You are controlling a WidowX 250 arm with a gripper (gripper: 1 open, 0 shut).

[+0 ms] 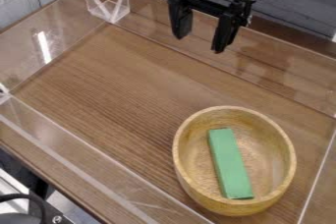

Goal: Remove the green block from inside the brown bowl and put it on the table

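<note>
The green block lies flat inside the brown bowl, running lengthwise from the bowl's middle toward its near rim. The bowl sits on the table at the lower right of the camera view. My gripper hangs at the top centre, pointing down, well above and behind the bowl. Its black fingers stand apart with nothing between them, so it is open and holds nothing.
Low clear plastic walls edge the table on all sides, with a clear bracket at the far left corner. Bare wood-grain surface stretches left of the bowl.
</note>
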